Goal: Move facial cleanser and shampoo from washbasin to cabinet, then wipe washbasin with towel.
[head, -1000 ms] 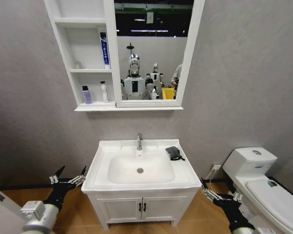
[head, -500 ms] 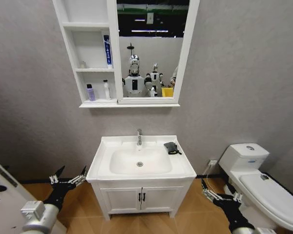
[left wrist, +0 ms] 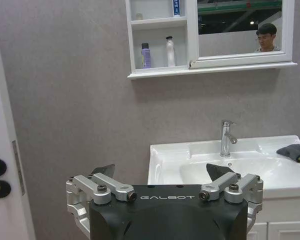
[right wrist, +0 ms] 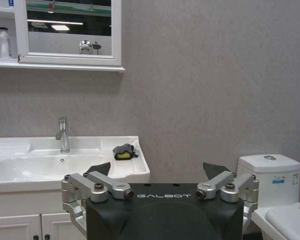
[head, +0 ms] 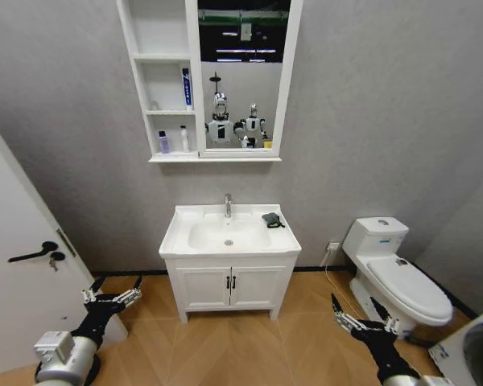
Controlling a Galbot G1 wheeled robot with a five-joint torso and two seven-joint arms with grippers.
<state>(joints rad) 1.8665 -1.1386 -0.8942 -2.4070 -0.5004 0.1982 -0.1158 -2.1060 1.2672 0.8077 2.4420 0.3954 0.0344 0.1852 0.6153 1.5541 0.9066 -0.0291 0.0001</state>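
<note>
On the cabinet [head: 171,88] shelves sit a purple bottle [head: 163,142], white bottle [head: 183,138] and blue tube [head: 186,87], so moving looks done. Towel [head: 273,219] lies on the washbasin [head: 229,232] rim right of the tap [head: 227,205]; wiping left. Left gripper [head: 112,297] and right gripper [head: 361,322] hang low, wide open, empty, well apart from the basin.

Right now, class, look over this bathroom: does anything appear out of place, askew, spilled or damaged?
Nothing stands out. The dark towel lies crumpled at the washbasin rim's back right corner, and two bottles stand upright in the cabinet bottom compartment. No spill or damage shows.
</note>
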